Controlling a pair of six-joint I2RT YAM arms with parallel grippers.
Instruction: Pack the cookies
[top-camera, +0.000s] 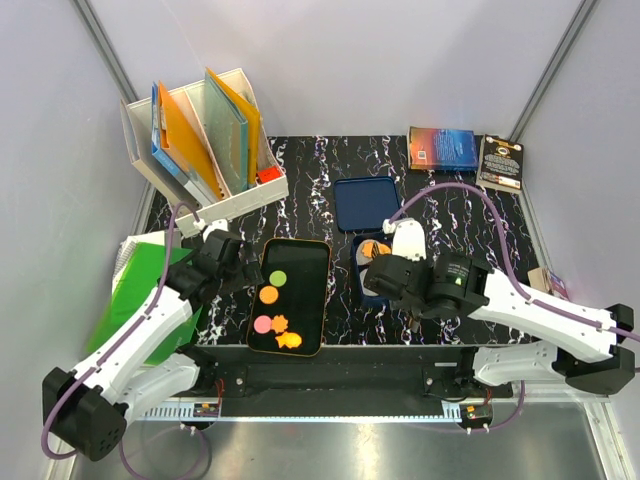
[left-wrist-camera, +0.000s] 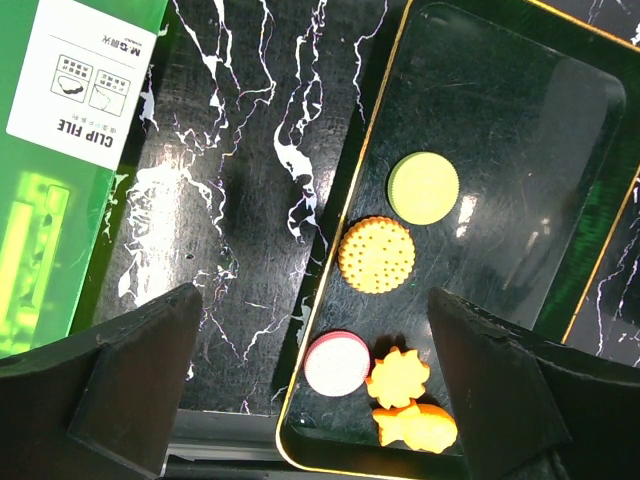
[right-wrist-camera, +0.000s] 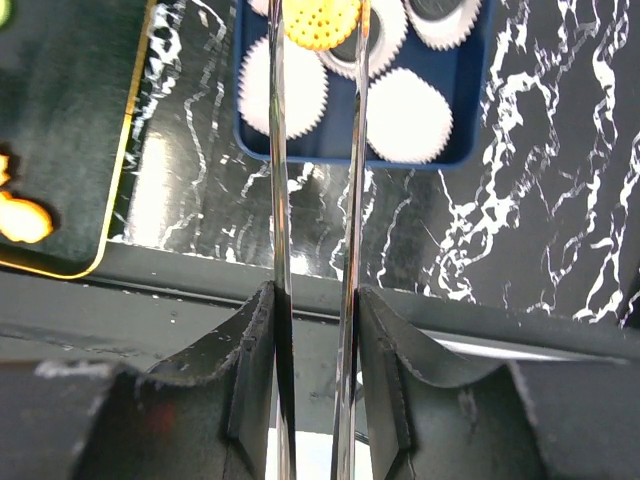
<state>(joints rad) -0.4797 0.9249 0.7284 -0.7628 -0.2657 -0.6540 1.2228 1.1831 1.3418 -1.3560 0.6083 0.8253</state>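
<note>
Several cookies lie in the black tray (left-wrist-camera: 520, 150): a green one (left-wrist-camera: 423, 187), a round orange one (left-wrist-camera: 376, 254), a pink one (left-wrist-camera: 337, 362), an orange star (left-wrist-camera: 398, 376) and an orange fish shape (left-wrist-camera: 415, 425). My left gripper (left-wrist-camera: 315, 330) hangs open beside the middle of the tray's left edge, touching nothing. My right gripper (right-wrist-camera: 315, 295) is shut on metal tongs (right-wrist-camera: 278, 150). The tong tips hold a round orange cookie (right-wrist-camera: 320, 20) above the blue box (right-wrist-camera: 350, 158) of white cup liners (right-wrist-camera: 405, 115).
The box's blue lid (top-camera: 366, 203) lies behind the box. A white file rack (top-camera: 205, 145) stands at the back left and two books (top-camera: 465, 152) at the back right. A green clip-file pack (left-wrist-camera: 70, 150) lies left of the tray.
</note>
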